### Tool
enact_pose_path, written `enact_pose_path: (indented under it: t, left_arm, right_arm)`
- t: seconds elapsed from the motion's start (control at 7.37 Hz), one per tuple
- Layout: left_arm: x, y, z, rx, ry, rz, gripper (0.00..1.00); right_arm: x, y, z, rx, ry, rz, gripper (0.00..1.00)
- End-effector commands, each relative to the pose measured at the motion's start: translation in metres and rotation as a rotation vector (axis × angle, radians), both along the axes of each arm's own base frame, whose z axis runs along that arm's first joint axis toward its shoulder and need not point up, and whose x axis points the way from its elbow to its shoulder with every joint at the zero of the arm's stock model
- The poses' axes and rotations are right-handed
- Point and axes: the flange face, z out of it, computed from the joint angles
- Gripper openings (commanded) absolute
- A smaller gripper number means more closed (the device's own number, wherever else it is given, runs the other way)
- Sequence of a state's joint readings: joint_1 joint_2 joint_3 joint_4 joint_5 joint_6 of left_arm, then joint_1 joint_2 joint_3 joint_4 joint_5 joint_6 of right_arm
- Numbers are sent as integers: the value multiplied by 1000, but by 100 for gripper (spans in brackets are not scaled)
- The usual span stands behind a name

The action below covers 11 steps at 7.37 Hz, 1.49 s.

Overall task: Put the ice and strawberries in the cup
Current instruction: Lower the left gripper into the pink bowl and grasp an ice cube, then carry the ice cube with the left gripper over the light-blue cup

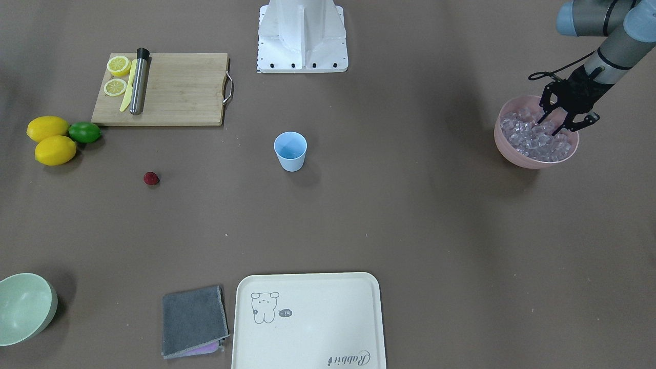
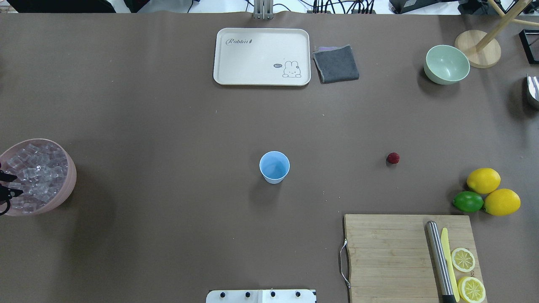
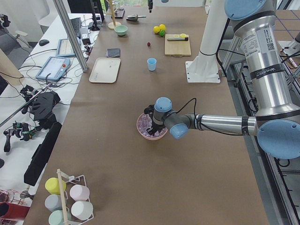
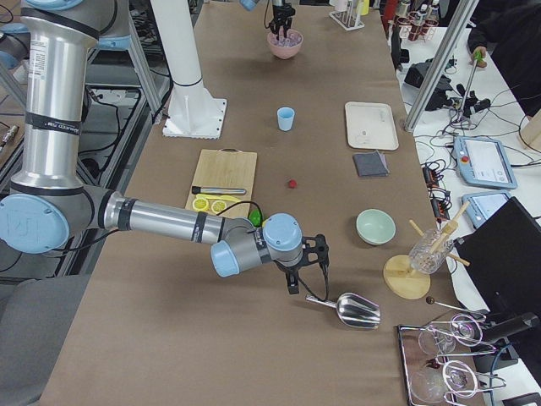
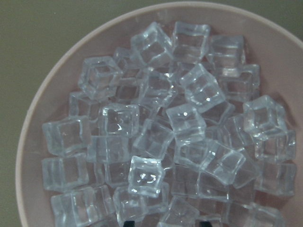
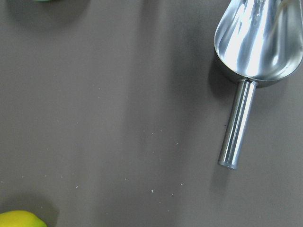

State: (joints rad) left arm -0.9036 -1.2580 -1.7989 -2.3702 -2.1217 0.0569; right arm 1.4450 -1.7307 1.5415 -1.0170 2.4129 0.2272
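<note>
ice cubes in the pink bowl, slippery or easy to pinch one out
The ice looks glossy and hard, so probably slippery. Cubes lie loosely heaped in the pink bowl, so neighbours will likely shift. Flat faces should help a squeeze.

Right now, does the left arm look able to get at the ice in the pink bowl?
Probably yes. The left arm hangs right above the pink bowl, its jaws open and pointing down at the ice. The bowl is uncovered, and nothing shows between the jaws and the pile.
</note>
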Motion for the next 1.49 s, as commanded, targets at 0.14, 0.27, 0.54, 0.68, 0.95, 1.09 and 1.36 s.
enact_pose_path:
  t: [0.14,0.27,0.54,0.68,0.95,1.09,1.36]
  left_arm:
    - [-2,5,2,-20,4,10,0]
    - [-5,5,-5,-35,34,20,0]
    - [-10,3,-39,-88,104,30,0]
    - [-16,-10,-61,-124,135,-19,0]
    - [10,-45,-118,-283,246,-149,0]
    - [23,-58,-143,-341,289,-197,0]
    - [70,-82,-218,-510,347,-273,0]
  right_arm:
    - [-1,2,-1,-4,-19,-6,100]
    - [-1,1,-3,0,-19,-6,100]
    - [-1,1,-5,-3,-22,-2,100]
    - [-1,1,-5,-3,-22,-2,100]
    - [-2,0,-6,0,-22,-4,100]
    - [-2,-1,-8,3,-23,-4,100]
    - [-2,-3,-10,9,-20,-4,100]
